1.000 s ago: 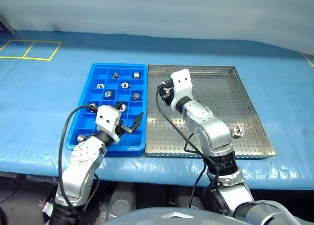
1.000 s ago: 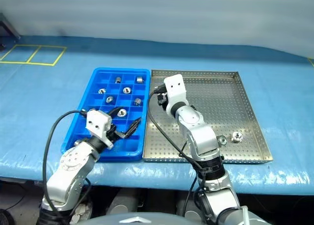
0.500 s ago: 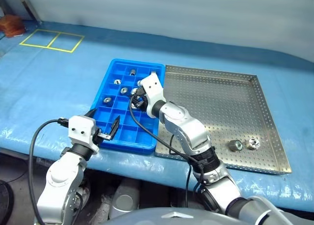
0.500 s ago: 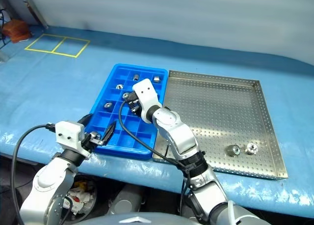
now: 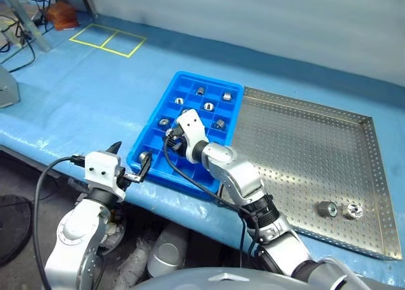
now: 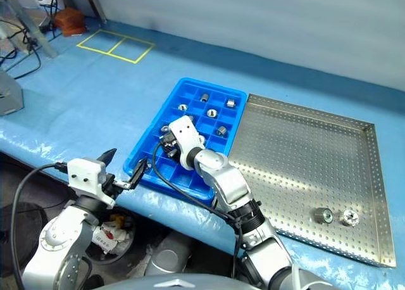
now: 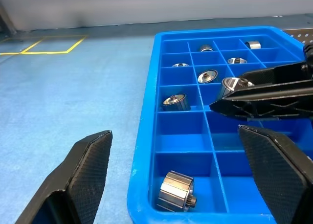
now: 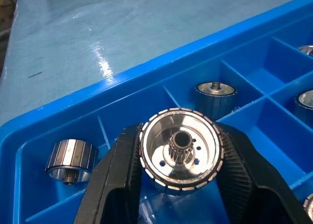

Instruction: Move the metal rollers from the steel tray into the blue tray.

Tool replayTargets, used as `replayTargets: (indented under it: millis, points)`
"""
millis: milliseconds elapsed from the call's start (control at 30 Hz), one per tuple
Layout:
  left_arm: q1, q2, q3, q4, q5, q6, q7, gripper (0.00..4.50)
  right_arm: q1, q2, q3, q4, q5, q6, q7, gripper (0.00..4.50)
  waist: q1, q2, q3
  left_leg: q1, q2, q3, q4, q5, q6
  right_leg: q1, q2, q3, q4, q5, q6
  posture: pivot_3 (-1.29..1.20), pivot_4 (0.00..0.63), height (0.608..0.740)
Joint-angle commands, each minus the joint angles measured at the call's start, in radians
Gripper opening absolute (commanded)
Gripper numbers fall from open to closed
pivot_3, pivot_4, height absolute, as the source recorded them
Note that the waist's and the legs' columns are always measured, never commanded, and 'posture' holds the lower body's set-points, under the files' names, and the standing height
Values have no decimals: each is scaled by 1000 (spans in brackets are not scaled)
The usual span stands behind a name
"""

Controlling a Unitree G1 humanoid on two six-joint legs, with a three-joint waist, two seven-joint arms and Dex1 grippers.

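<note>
1. Since a second ago: right claw (image 8: 178, 194) swung from over the perforated steel tray (image 5: 304, 144) to over the bright blue compartmented plastic tray (image 5: 166, 164), clamped on a shiny ribbed metal roller (image 8: 179, 152).
2. Left claw (image 5: 130, 162) spread wide, empty, beside the blue tray.
3. Two rollers (image 5: 327, 209) left in the steel tray.
4. Probably dense, rigid, slick; best gripped across the ribbed rim.
5. Blue-covered surface (image 5: 82, 94), yellow floor-tape square beyond.

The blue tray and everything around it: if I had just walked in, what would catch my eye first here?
Probably the right gripper, its jaws shut on a shiny roller held over the blue tray, where several rollers already sit in compartments. Next, the big steel tray beside it, with two last rollers near its front right corner. The left gripper hangs with jaws open at the blue tray's near end.
</note>
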State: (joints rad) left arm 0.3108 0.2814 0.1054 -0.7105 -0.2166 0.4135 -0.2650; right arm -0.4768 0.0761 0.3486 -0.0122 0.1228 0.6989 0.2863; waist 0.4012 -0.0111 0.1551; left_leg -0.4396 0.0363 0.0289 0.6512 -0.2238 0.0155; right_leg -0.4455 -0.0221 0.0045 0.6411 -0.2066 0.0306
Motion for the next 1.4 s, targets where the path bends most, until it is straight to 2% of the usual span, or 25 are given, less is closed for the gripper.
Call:
replayTargets:
  millis: [33, 133, 400, 433, 667, 767, 967, 1200, 1267, 1400]
  points:
    - [-14, 6, -13, -32, -12, 0, -9, 4500, 16, -3, -4, -40, 1, -1, 4, 1710, 10, 0, 0, 0, 0, 0, 0, 0, 0, 0, 0, 0, 0, 0, 0, 551, 150, 740]
    - [-22, 7, -19, -29, -13, 3, -15, 4500, 31, -14, -13, -59, 3, 12, 3, 1710, 22, 0, 0, 0, 0, 0, 0, 0, -1, 0, 0, -1, 0, 0, 0, 539, 150, 740]
    - [-63, 13, -34, -2, -20, 16, -42, 4500, 78, -52, -51, -148, 6, 63, -22, 4362, 24, -1, -1, 0, 0, -2, 0, 0, -2, 0, 0, -3, 0, -1, -1, 472, 150, 740]
    - [-73, 16, -38, 4, -21, 18, -48, 4500, 82, -55, -57, -167, 6, 66, -27, 4470, 23, -1, -1, 0, 1, -2, 0, 0, -3, 0, 0, -3, 0, -1, -1, 460, 150, 740]
    - [-195, 53, -89, 77, -29, 43, -106, 4500, 143, -95, -139, -352, 2, 111, -87, 4470, 1, -1, -1, -1, 1, -3, 1, 1, -3, 1, 1, -4, 1, -1, -1, 344, 150, 740]
    - [-260, 66, -116, 123, -27, 55, -130, 4500, 182, -122, -163, -429, -4, 132, -108, 4470, -35, -1, -2, -1, 0, -4, 3, 0, -3, 2, 1, -5, 1, -1, -1, 294, 150, 740]
    - [-445, 76, -218, 266, -39, 22, -254, 4500, 318, -181, -240, -629, -11, 188, -162, 4470, -142, -1, -2, -3, 0, -5, 6, 1, -2, 3, 1, -5, 2, 0, 0, 140, 150, 740]
    - [-606, 72, -348, 415, -34, -15, -420, 4500, 455, -213, -303, -788, -21, 233, -200, 4470, -320, -1, -2, -1, -1, -8, 9, 1, -1, 8, 1, -4, 3, 1, 1, 36, 150, 740]
    - [-649, 64, -385, 466, -19, -25, -449, 4500, 494, -229, -312, -823, -26, 236, -201, 4470, -357, 0, -2, 4, -1, -8, 9, 1, 0, 12, 1, -3, 3, 0, 0, 6, 150, 740]
    - [-734, 28, -446, 569, -5, -62, -511, 4500, 580, -263, -333, -894, -28, 239, -198, 4470, -394, 0, -2, 11, 0, -9, 9, 1, 0, 18, 2, -3, 4, -1, -1, -28, 150, 740]
